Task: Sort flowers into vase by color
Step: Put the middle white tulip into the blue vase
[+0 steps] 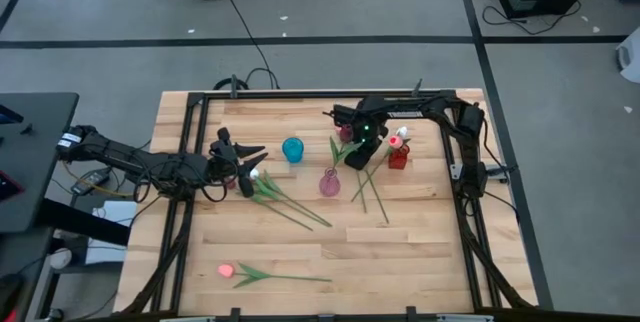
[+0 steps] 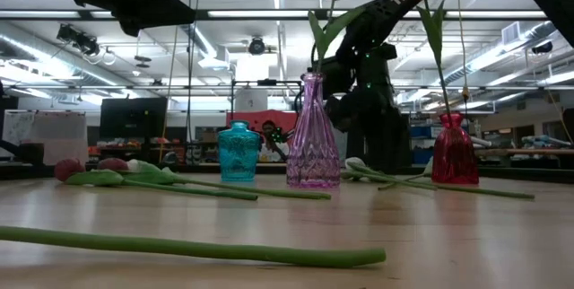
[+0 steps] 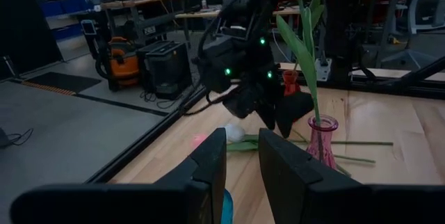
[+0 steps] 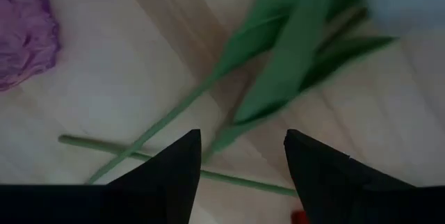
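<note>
Ceiling strip lights (image 2: pixel 269 20) glare in the low view; right wrist view blurred, the tulip leaves (image 4: pixel 292 64) soft.

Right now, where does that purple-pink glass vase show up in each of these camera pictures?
High view: pink vase at table centre, between the teal vase and red vase.
Low view: centre, tallest vase, teal one beside it.
Left wrist view: lower right.
Right wrist view: upper left corner.

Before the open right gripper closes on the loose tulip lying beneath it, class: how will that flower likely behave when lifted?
The tulip beneath the right gripper has a long thin stem, so it probably droops. It looks light. Its narrow stem may slip or twist between the fingers.
</note>
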